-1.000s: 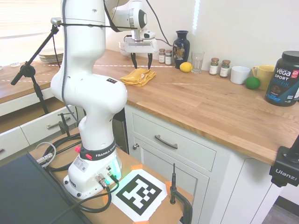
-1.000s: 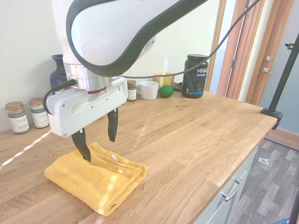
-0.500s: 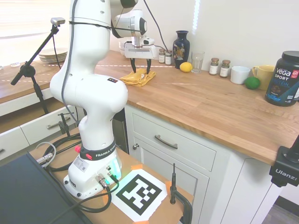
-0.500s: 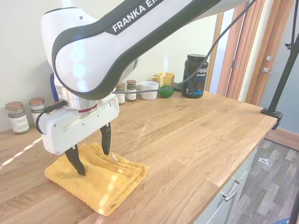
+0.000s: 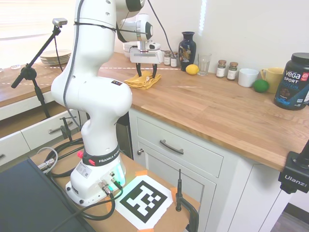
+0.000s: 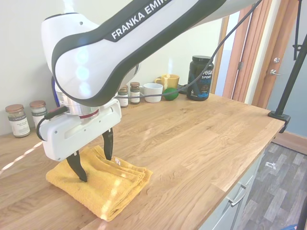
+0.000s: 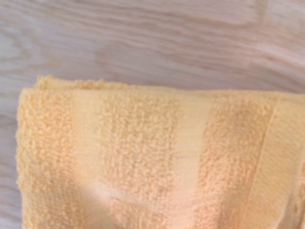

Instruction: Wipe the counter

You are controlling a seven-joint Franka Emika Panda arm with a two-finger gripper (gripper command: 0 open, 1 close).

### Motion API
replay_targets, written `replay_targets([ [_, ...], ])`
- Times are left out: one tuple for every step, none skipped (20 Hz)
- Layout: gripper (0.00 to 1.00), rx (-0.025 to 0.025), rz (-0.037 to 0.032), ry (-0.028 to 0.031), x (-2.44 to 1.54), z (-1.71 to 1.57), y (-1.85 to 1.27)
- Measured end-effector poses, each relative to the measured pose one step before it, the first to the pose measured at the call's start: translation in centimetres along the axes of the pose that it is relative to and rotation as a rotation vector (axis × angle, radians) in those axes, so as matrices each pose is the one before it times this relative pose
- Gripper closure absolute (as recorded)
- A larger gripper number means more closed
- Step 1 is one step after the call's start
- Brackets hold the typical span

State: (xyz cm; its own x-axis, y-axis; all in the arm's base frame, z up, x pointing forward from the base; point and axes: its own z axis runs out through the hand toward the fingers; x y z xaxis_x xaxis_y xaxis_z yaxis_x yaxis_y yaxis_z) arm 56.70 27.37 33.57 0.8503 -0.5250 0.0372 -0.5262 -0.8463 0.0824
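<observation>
A folded yellow towel point(image 6: 110, 184) lies flat on the wooden counter point(image 6: 201, 139). In the first exterior view the towel point(image 5: 131, 81) sits near the counter point(image 5: 217, 108)'s corner, with the gripper point(image 5: 146, 75) right over it. My gripper point(image 6: 93, 162) is open, its two black fingertips point(image 6: 78, 171) straddling the towel's upper folds and touching or nearly touching the cloth. Nothing is held. The wrist view is filled by the towel point(image 7: 152, 162) from close by, with bare counter point(image 7: 143, 43) wood beyond its edge.
Along the wall stand spice jars point(image 6: 19, 120), a dark vase point(image 5: 187, 44), a lemon point(image 5: 192, 69), a glass point(image 5: 203, 63), a white cup point(image 5: 248, 77), a yellow mug point(image 5: 273, 78), a lime point(image 5: 260, 85) and a black Vega tub point(image 5: 294, 81). Plates point(image 5: 53, 58) sit at the far left.
The gripper has come down from above the towel until its open fingers reach the cloth; over the last half second it barely moved. The towel has stayed in place.
</observation>
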Motion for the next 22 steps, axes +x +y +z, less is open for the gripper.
replay_targets([
  [1.0, 0.00124, 0.00262, 0.0015, 0.145, 0.003, 0.064],
  [1.0, 0.00085, 0.00328, 0.0011, 0.169, 0.022, 0.09],
  [1.0, 0.00068, 0.00327, 0.00061, 0.154, 0.019, 0.083],
  [1.0, 0.00049, 0.00283, 0.0011, 0.153, 0.013, 0.081],
  [1.0, 0.00068, 0.00239, 0.00115, 0.133, 0.011, 0.067],
  [1.0, 0.0004, 0.00161, 0.00076, 0.089, 0.006, 0.044],
  [1.0, 0.00042, 0.00143, 0.0007, 0.08, 0.009, 0.041],
  [1.0, 0.00045, 0.00131, 0.00066, 0.072, 0.016, 0.04],
  [1.0, 0.0009, 0.00082, 0.00072, 0.048, 0.009, 0.02],
  [1.0, 0.00096, 0.00065, 0.0007, 0.04, 0.014, 0.018],
  [1.0, 0.0011, 0.00049, 0.00079, 0.043, 0.009, 0.016],
  [1.0, 0.00022, 0.00067, 0.00044, 0.053, 0.007, 0.028],
  [1.0, -0.00011, 0.00065, 0.0003, 0.054, 0.008, 0.032],
  [1.0, -0.00016, 0.0007, 0.00027, 0.054, 0.009, 0.033],
  [1.0, -0.00037, 0.0008, 0.00023, 0.062, 0.011, 0.04],
  [1.0, -0.00034, 0.00064, 0.00025, 0.068, 0.01, 0.043],
  [1.0, -0.00034, 0.00032, 0.00023, 0.072, 0.011, 0.046],
  [1.0, -0.00029, -0.00003, 0.00016, 0.071, 0.01, 0.045],
  [1.0, -0.00028, -0.00028, 0.00017, 0.065, 0.009, 0.042],
  [1.0, -0.00023, -0.00036, 0.00016, 0.056, 0.007, 0.036],
  [1.0, -0.00013, -0.00009, 0.0001, 0.034, 0.004, 0.022],
  [1.0, -0.00001, -0.00028, 0.00005, 0.008, 0.0, 0.005],
])
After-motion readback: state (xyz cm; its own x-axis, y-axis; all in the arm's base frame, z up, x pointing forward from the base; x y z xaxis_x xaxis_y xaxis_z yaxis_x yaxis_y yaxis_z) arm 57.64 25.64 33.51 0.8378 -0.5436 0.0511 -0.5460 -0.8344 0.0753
